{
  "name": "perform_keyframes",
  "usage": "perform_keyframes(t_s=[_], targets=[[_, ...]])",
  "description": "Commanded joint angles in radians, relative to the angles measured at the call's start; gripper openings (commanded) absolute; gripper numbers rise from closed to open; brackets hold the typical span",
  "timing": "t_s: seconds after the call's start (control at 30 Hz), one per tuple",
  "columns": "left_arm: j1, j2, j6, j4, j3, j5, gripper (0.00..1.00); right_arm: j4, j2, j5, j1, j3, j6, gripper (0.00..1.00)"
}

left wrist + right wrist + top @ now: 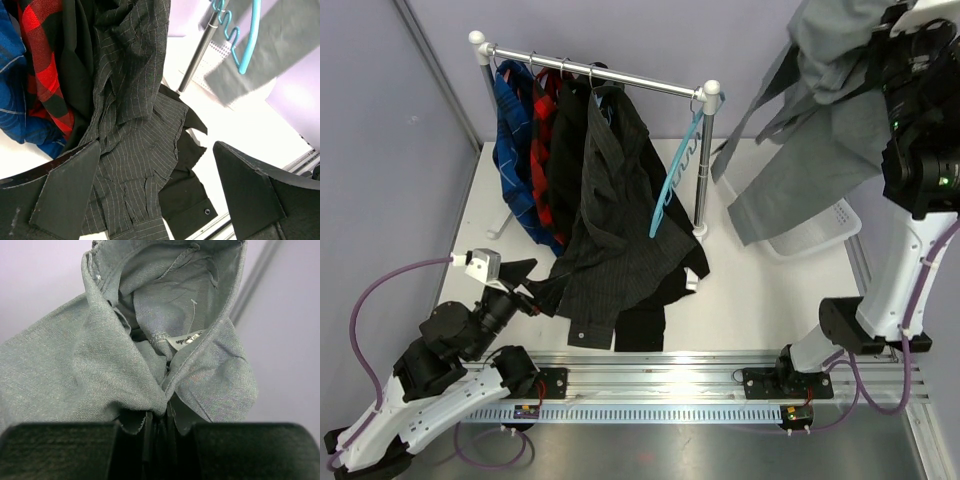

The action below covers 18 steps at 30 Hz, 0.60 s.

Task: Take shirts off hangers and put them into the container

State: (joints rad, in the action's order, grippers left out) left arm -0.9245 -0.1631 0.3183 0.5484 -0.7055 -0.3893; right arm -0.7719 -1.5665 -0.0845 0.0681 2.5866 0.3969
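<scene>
High at the top right, my right gripper (157, 425) is shut on the collar of the light grey shirt (820, 150), which hangs down over the white mesh container (840, 215). Its light blue hanger (675, 180) dangles bare from the rail's right end. On the rail hang the charcoal pinstriped shirt (615, 220), the black shirt (565, 130), the red-black plaid shirt (542, 130) and the blue plaid shirt (515, 140); their hangers are mostly hidden. My left gripper (525, 285) is open low at the left, facing the pinstriped sleeve (135, 125) without touching it.
The metal rail (600, 75) with white knobs stands on the white table, its right post (705, 170) beside the container. Pinstriped and black sleeves (192, 200) trail onto the table near the front aluminium track (650, 370).
</scene>
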Motion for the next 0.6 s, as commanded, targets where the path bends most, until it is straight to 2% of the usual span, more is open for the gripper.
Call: perform_keyframes(t_s=[0.0,0.2,0.43,0.57], targets=[[0.003,0.005,0.002,-0.01,-0.029,-0.011,0.99,0.167,-0.075,0.0,-0.095,0.118,-0.053,0.0],[0.003,0.004,-0.001,-0.005,-0.032,-0.028,0.99,0.26,-0.139,0.054,-0.165,0.119,-0.088,0.0],[0.003,-0.022,-0.021,-0.015,-0.034,-0.037,0.99,0.256,-0.07,0.183,-0.185,-0.129,-0.098,0.0],[0.003,-0.033,-0.024,-0.015,-0.037,-0.036,0.99,0.223,-0.064,0.247,-0.241,-0.19,-0.119,0.0]])
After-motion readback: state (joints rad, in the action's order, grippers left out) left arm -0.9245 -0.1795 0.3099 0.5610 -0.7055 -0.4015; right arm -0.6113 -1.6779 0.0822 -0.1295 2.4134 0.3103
